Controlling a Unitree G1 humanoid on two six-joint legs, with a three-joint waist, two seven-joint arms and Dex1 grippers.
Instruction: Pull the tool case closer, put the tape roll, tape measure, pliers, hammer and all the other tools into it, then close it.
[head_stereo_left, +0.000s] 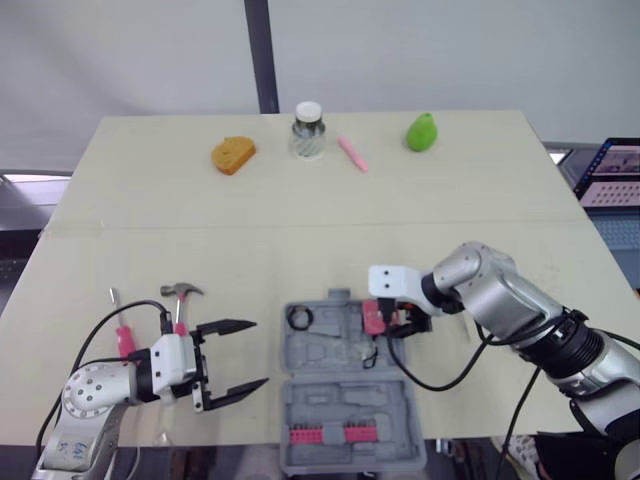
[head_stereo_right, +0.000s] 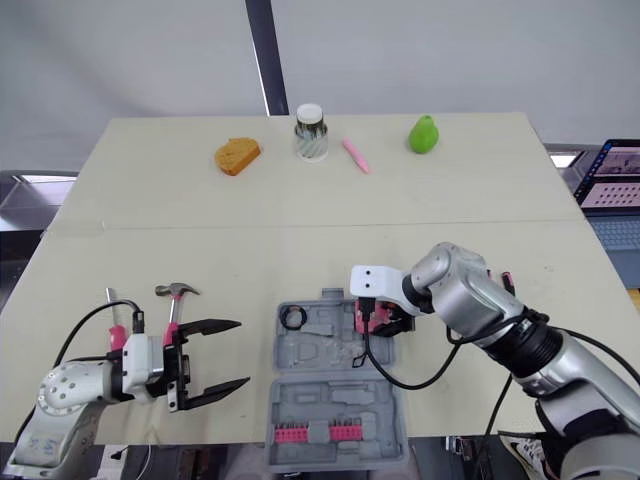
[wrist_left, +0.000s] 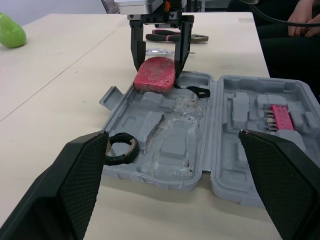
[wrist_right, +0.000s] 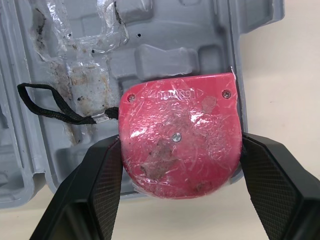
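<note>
Tape measure (wrist_right: 181, 137) held in right end effector (wrist_left: 159, 69), seemingly touching tool case (head_stereo_left: 335, 400).

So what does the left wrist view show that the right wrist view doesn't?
Left wrist view adds the tape roll lying in the tool case, the pink bit rack in its other half, the pliers on the table beyond, and the open left claw. Right wrist view adds a close look at the screws on the tape measure face. Both show the right claw gripping the red tape measure at the grey case's edge.
</note>
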